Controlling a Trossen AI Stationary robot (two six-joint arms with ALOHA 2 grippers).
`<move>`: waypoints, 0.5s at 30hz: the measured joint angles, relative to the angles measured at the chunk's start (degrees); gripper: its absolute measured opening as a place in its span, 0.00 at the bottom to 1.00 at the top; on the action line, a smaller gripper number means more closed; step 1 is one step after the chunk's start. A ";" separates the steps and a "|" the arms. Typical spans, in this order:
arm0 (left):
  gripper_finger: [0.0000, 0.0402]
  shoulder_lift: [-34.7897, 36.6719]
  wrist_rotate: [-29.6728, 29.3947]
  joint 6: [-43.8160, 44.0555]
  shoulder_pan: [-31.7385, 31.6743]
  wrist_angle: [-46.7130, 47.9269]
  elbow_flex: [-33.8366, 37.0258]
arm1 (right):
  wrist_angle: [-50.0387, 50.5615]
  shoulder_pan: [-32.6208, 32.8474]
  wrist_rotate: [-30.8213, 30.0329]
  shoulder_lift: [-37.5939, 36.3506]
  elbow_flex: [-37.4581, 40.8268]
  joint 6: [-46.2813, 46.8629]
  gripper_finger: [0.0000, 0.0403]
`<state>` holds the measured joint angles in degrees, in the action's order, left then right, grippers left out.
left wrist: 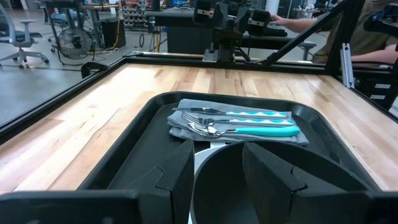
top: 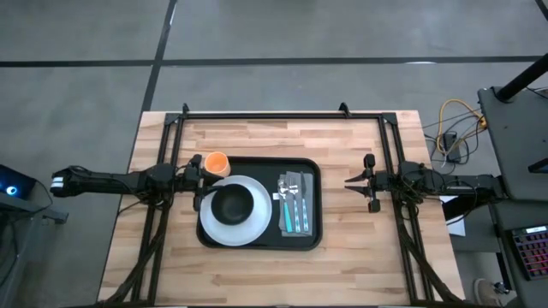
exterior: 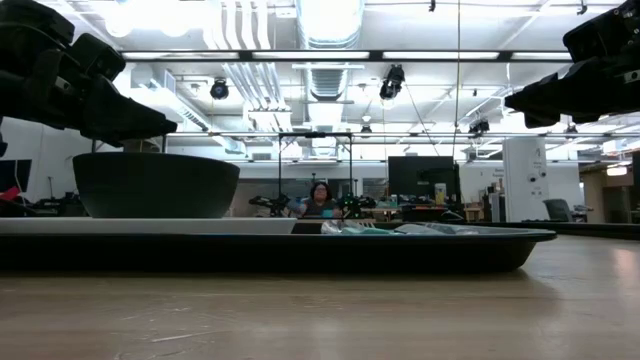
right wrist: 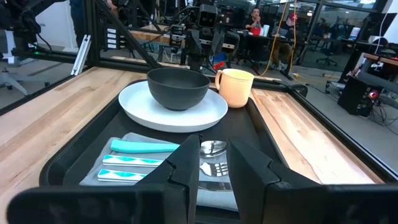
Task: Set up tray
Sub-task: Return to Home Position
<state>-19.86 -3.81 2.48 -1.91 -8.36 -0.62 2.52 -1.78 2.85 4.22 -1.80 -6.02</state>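
Note:
The black tray [top: 257, 171] lies on the middle of the wooden table. On its left half rests a white plate [top: 248, 233] with a black bowl [top: 231, 204] standing on it. An orange cup [top: 216, 164] stands upright in the tray's far left corner. A grey napkin [top: 295, 224] with teal-handled cutlery [right wrist: 134, 147] lies on the tray's right half. My left gripper [top: 199, 182] is open, above the tray's left rim next to the bowl [left wrist: 280, 168]. My right gripper [top: 358, 182] is open, raised right of the tray.
Black frame rails [top: 282, 115] run along the table's far edge and down both sides. Bare wood [top: 360, 231] lies right of the tray and along the near edge. A person [exterior: 320, 197] sits in the room beyond the table.

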 joint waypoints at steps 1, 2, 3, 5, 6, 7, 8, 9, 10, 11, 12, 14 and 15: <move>0.29 -0.02 0.00 0.02 0.00 0.00 0.00 | -0.01 0.00 -0.01 0.01 0.00 0.00 0.17; 0.29 -0.01 0.01 0.00 0.00 0.00 0.00 | 0.00 0.00 0.00 0.01 0.00 0.00 0.18; 0.29 -0.02 0.02 0.00 0.01 0.02 0.00 | 0.00 0.00 -0.01 0.01 0.00 0.00 0.18; 0.29 0.00 0.02 0.00 0.00 0.01 0.00 | 0.00 0.00 0.00 0.01 0.00 0.00 0.19; 0.29 0.00 0.02 0.00 0.00 0.02 0.00 | 0.00 0.00 0.00 0.01 0.00 0.00 0.20; 0.29 0.00 0.00 0.01 0.02 0.00 0.00 | 0.00 0.00 0.00 0.01 0.00 0.00 0.20; 0.29 -0.02 0.00 0.00 0.01 0.01 0.00 | 0.00 0.00 -0.01 0.01 0.00 0.00 0.21; 0.29 0.00 0.00 0.00 0.00 0.00 0.00 | 0.00 0.00 0.00 0.01 0.00 0.00 0.21; 0.29 0.00 0.00 0.00 0.00 0.00 0.00 | 0.00 0.00 0.00 0.01 0.00 0.00 0.21; 0.29 0.00 0.00 0.00 0.00 0.02 0.00 | 0.00 0.00 0.00 0.01 0.00 0.00 0.21; 0.29 0.00 0.00 0.00 0.00 0.00 0.00 | 0.00 0.00 -0.01 0.01 0.00 0.00 0.22; 0.29 0.00 0.00 0.00 0.00 0.01 0.00 | 0.00 0.00 -0.01 0.01 0.00 0.00 0.21; 0.29 0.00 0.00 0.02 0.01 0.02 0.00 | 0.00 0.00 0.00 0.01 0.00 0.00 0.21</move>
<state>-19.86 -3.81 2.50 -1.90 -8.34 -0.62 2.52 -1.78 2.85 4.23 -1.80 -6.02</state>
